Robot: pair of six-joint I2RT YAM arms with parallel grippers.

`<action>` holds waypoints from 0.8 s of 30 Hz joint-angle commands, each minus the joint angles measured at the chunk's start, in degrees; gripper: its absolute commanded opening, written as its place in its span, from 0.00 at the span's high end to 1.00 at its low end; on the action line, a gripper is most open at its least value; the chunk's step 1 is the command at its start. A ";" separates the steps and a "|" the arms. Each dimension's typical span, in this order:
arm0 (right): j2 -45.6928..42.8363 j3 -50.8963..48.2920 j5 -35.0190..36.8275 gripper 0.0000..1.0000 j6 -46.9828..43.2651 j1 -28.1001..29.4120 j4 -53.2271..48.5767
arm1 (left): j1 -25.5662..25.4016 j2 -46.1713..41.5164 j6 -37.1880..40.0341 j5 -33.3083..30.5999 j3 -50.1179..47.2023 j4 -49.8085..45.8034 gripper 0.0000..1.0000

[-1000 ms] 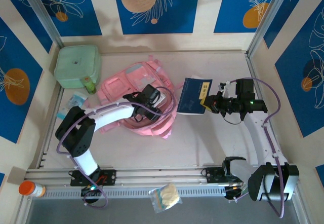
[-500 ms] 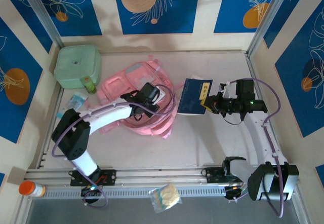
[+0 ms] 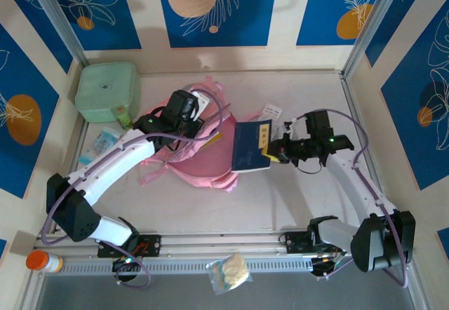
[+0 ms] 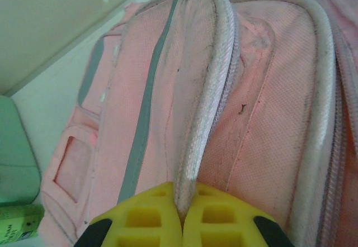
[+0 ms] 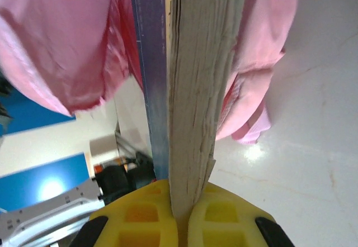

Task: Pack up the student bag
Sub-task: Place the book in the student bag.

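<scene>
Pink piping [image 4: 204, 90] is pinched tight in my left hand [image 4: 182, 224], a raised ridge of the student bag [image 4: 263, 124]. My right hand [image 5: 180, 216] is clamped on one edge of a thick, navy-covered book [image 5: 193, 90], held on edge with pink fabric on both sides of it. The bag lies slumped mid-bench [image 3: 295, 205] between my two arms, and the book's far end meets its right side.

I can see an open mouth ahead of the book. My worry is that pushing on may still shove the soft bag along or buckle the book. The thin piping could also slip from my left grip and let the fabric drop.

My left arm reaches long and diagonal to the bag's far end. My right arm bends inward, wrist level, pointing left. Beyond them, a mint-green case [image 3: 106, 91] sits in the far-left corner.
</scene>
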 commanded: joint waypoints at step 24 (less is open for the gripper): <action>45.40 28.82 10.54 0.66 3.40 16.40 16.69 | 1.79 -4.50 -10.45 5.07 3.38 1.02 1.00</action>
